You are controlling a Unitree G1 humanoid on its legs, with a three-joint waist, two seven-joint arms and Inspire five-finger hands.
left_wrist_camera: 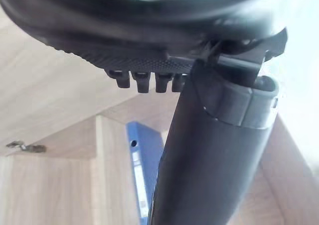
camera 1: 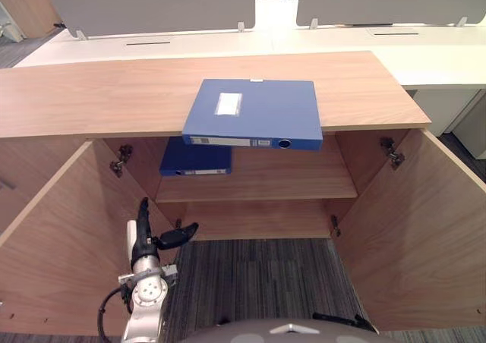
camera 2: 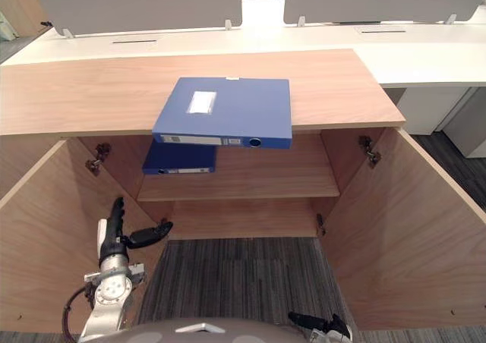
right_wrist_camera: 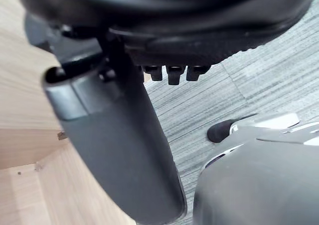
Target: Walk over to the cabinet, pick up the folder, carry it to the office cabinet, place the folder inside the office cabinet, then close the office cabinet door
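Note:
A blue folder with a white label lies flat on the wooden cabinet top, its spine jutting over the front edge. A darker blue folder lies on the shelf inside the open cabinet, at the left. My left hand is raised low in front of the left door, open, fingers pointing forward and thumb out, well below both folders and holding nothing. In the left wrist view a blue folder spine shows past the thumb. My right hand hangs low over the carpet, open and holding nothing.
Both cabinet doors stand wide open, the left door and the right door, flanking grey striped carpet. Behind the cabinet runs a white desk with grey partition screens.

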